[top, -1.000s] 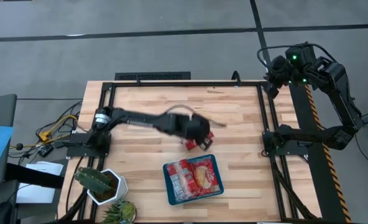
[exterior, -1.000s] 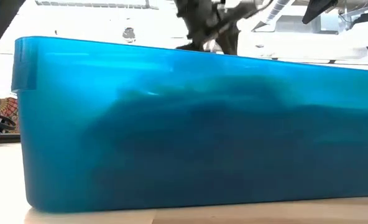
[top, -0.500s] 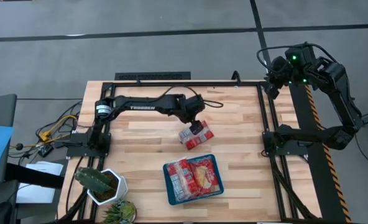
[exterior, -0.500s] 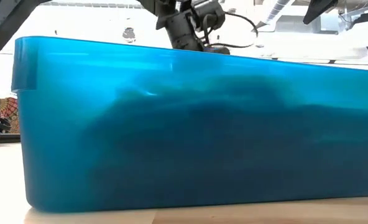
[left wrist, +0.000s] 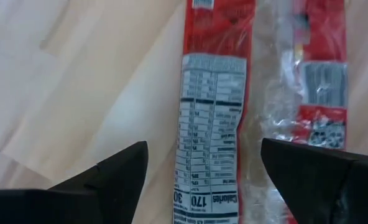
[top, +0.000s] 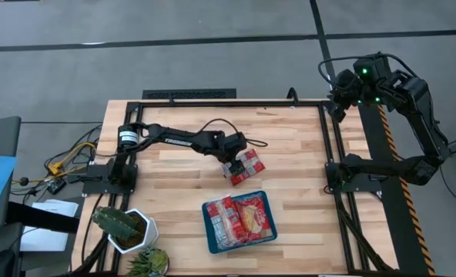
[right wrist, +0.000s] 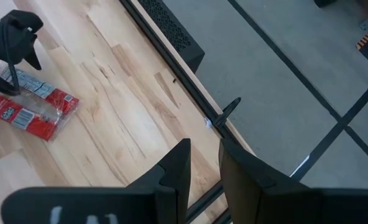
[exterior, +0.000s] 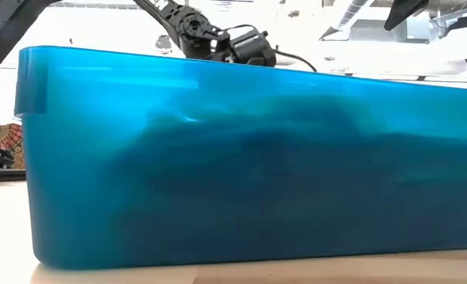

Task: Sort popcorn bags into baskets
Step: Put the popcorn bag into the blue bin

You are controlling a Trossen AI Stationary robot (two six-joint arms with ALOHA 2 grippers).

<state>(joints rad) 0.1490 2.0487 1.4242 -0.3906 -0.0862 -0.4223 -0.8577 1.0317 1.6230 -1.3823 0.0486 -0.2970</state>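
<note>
One red popcorn bag lies flat on the wood, just beyond the teal tray. The tray holds several more red packets. My left gripper is open and low over the loose bag. In the left wrist view its fingers stand on either side of the narrow red strip with the white nutrition label, and the same bag's second red strip lies beside that one. My right gripper waits shut off the table's far right corner. In the low view the tray wall hides the packets.
A white pot with a cactus and a second plant stand at the near left corner. Black frame rails run along the table's edges. Bare wood lies to the right of the loose packet.
My left gripper shifted a little over the loose packet toward the table's left, uncovering more of it. The arm swung its elbow out toward the far edge, then came down lower over the table. The packet now shows for the most part.
</note>
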